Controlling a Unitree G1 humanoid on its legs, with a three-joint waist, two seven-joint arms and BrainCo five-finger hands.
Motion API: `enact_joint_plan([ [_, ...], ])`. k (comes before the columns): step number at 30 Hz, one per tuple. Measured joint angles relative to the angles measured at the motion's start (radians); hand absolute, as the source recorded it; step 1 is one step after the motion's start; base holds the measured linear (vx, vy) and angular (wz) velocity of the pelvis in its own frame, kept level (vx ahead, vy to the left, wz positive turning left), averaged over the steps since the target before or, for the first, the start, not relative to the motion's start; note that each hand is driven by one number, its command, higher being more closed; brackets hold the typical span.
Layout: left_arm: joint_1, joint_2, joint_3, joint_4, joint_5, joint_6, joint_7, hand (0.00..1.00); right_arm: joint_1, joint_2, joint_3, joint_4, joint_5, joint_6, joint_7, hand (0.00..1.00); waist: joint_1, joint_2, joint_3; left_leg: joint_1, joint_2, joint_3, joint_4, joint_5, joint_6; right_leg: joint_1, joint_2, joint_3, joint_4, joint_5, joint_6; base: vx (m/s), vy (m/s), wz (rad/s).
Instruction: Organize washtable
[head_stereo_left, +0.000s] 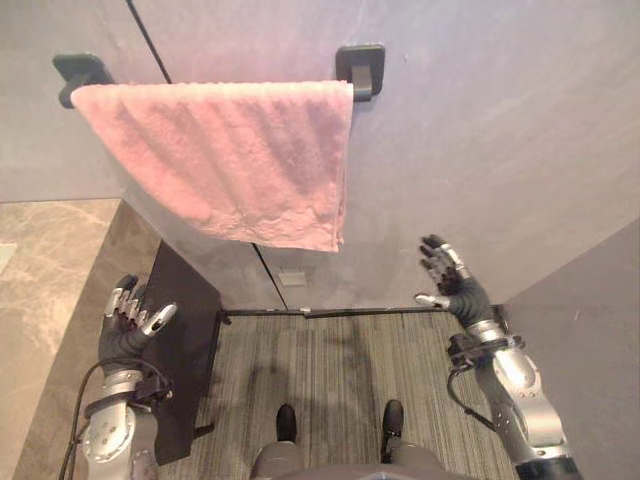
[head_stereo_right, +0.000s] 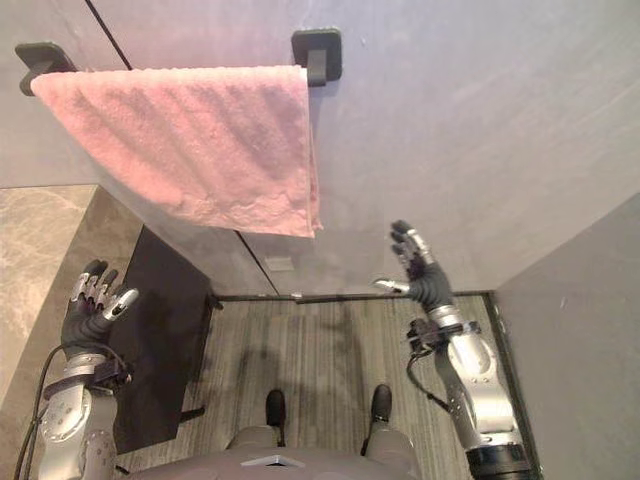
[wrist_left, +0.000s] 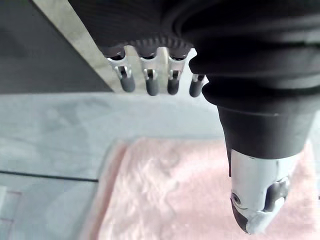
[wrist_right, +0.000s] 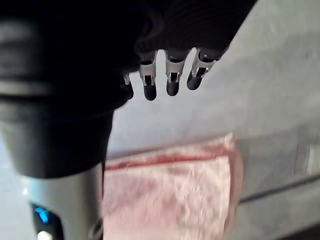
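progress, as we judge it: the towel (head_stereo_left: 215, 160) is already up on the rail (head_stereo_left: 360, 70), and neither hand carries anything, so the hanging step looks done. what is left we can judge only in part. a strip of the marble surface (head_stereo_left: 50, 260) shows at the left and that strip is bare, but the rest of it lies outside our views. there may be items waiting there; we cannot tell.

hands:
- left hand (head_stereo_left: 130, 325): raised low at the left, beside the edge of the surface. fingers straight and close together, thumb out to the side, nothing in it. its wrist view shows the same straight row of fingers with the towel past them, not touching.
- right hand (head_stereo_left: 450, 285): raised at the right, below and to the right of the towel's lower corner, clear of it. fingers straight, thumb spread, palm facing inward, nothing in it.

towel:
- pink terry, draped over the rail and covering it nearly end to end.
- hangs flat against the grey wall, no bunching, a few soft creases.
- side edges look fairly straight.
- lower hem runs slanted in our view, dropping toward the right. whether that is a crooked hang or just our angle, we cannot say; a small straightening may yet be wanted.
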Motion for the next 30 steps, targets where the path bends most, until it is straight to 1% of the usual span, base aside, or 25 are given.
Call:
enact_joint_plan([
  [1, 0.003, 0.002, -0.002, -0.006, -0.052, -0.002, -0.043, 0.0, 0.001, -0.004, 0.035, 0.0, 0.039, 0.001, 0.036, 0.0, 0.001, -0.002, -0.011, -0.002, -0.001, -0.003, 0.0, 0.0, 0.0, 0.0, 0.0, -0.003, 0.0, -0.001, 0.0, 0.0, -0.002, 0.09],
  [3, 0.004, 0.012, -0.012, -0.007, -0.117, -0.002, -0.09, 0.0, -0.002, -0.008, 0.067, 0.0, 0.086, 0.001, 0.074, 0.0, 0.001, -0.002, -0.02, -0.003, -0.002, -0.013, 0.0, 0.0, 0.001, 0.007, -0.001, -0.013, 0.001, -0.003, 0.003, 0.0, -0.004, 0.18],
  [4, 0.007, 0.036, -0.035, -0.013, -0.166, -0.003, -0.123, 0.0, -0.009, -0.022, 0.099, 0.0, 0.116, 0.001, 0.097, 0.0, 0.001, -0.003, -0.022, -0.001, -0.003, -0.026, 0.0, 0.0, 0.001, 0.017, -0.001, -0.026, 0.0, -0.009, 0.001, 0.0, -0.004, 0.21],
  [5, 0.012, 0.044, -0.039, -0.017, -0.19, -0.002, -0.139, 0.0, -0.016, -0.03, 0.114, 0.0, 0.128, 0.002, 0.107, 0.0, 0.004, -0.005, -0.024, -0.001, -0.003, -0.027, 0.0, -0.001, 0.001, 0.017, -0.001, -0.027, 0.0, -0.012, -0.003, 0.0, -0.003, 0.14],
  [7, 0.024, 0.064, -0.046, -0.04, -0.285, -0.002, -0.184, 0.0, -0.034, -0.05, 0.169, 0.0, 0.197, 0.004, 0.135, 0.0, 0.013, -0.011, -0.036, -0.003, -0.004, -0.031, 0.003, 0.0, 0.001, 0.017, -0.001, -0.032, 0.0, -0.012, -0.003, 0.02, -0.001, 0.06],
  [9, 0.025, 0.08, -0.055, -0.043, -0.341, 0.0, -0.21, 0.0, -0.059, -0.064, 0.214, 0.001, 0.241, 0.01, 0.155, 0.0, 0.013, -0.01, -0.04, -0.004, -0.004, -0.039, 0.005, 0.0, 0.0, 0.021, -0.002, -0.04, 0.001, -0.012, -0.002, 0.02, -0.001, 0.11],
  [10, 0.021, 0.089, -0.071, -0.043, -0.386, 0.005, -0.225, 0.0, -0.092, -0.071, 0.255, 0.002, 0.269, 0.012, 0.167, 0.0, 0.014, -0.008, -0.044, -0.003, -0.005, -0.043, 0.006, 0.006, 0.005, 0.024, -0.002, -0.044, 0.003, -0.011, -0.001, 0.02, 0.0, 0.12],
  [12, 0.015, 0.093, -0.081, -0.043, -0.409, 0.016, -0.245, 0.0, -0.14, -0.072, 0.302, 0.013, 0.275, 0.012, 0.174, 0.0, 0.016, -0.006, -0.047, -0.001, -0.005, -0.05, 0.006, 0.007, 0.004, 0.031, -0.002, -0.051, 0.004, -0.011, -0.001, 0.01, -0.001, 0.09],
  [13, 0.012, 0.1, -0.089, -0.043, -0.417, 0.018, -0.247, 0.0, -0.16, -0.075, 0.321, 0.018, 0.281, 0.013, 0.177, 0.0, 0.017, -0.005, -0.047, 0.001, -0.005, -0.05, 0.006, 0.007, 0.004, 0.033, -0.002, -0.052, 0.004, -0.011, -0.001, 0.0, -0.002, 0.04],
  [15, -0.019, 0.152, -0.136, -0.042, -0.417, 0.025, -0.258, 0.0, -0.253, -0.089, 0.397, 0.046, 0.304, 0.014, 0.189, 0.0, 0.026, -0.005, -0.047, 0.003, -0.005, -0.05, 0.006, 0.007, 0.004, 0.034, -0.002, -0.052, 0.003, -0.012, -0.002, 0.0, 0.0, 0.0],
  [17, -0.085, 0.19, -0.177, -0.041, -0.421, 0.028, -0.26, 0.0, -0.33, -0.088, 0.438, 0.097, 0.307, 0.024, 0.184, 0.0, 0.042, -0.005, -0.047, 0.002, -0.005, -0.051, 0.006, 0.008, 0.003, 0.035, -0.002, -0.053, 0.003, -0.012, -0.002, 0.0, 0.0, 0.0],
  [20, -0.144, 0.208, -0.199, -0.029, -0.445, 0.029, -0.259, 0.0, -0.398, -0.079, 0.459, 0.143, 0.307, 0.025, 0.168, 0.0, 0.046, -0.004, -0.047, 0.001, -0.006, -0.053, 0.006, 0.01, 0.003, 0.035, -0.003, -0.054, 0.004, -0.012, -0.002, 0.0, 0.0, 0.0],
  [23, -0.225, 0.246, -0.247, 0.008, -0.454, 0.028, -0.241, 0.0, -0.465, -0.059, 0.463, 0.181, 0.306, 0.025, 0.124, 0.0, 0.044, -0.003, -0.047, 0.0, -0.006, -0.053, 0.006, 0.011, 0.004, 0.033, -0.003, -0.054, 0.005, -0.008, -0.007, 0.0, 0.0, 0.0],
  [26, -0.298, 0.253, -0.28, 0.035, -0.454, 0.028, -0.224, 0.0, -0.531, -0.037, 0.464, 0.235, 0.303, 0.024, 0.089, 0.0, 0.041, -0.003, -0.047, 0.0, -0.006, -0.052, 0.006, 0.011, 0.004, 0.032, -0.003, -0.054, 0.005, -0.008, -0.007, 0.0, 0.0, 0.0],
  [30, -0.41, 0.255, -0.309, 0.101, -0.455, 0.028, -0.18, 0.0, -0.614, 0.016, 0.463, 0.337, 0.277, 0.023, 0.03, 0.0, 0.04, 0.0, -0.046, -0.002, -0.006, -0.049, 0.006, 0.012, 0.004, 0.028, -0.002, -0.052, 0.006, -0.007, -0.007, 0.0, 0.0, 0.0],
])
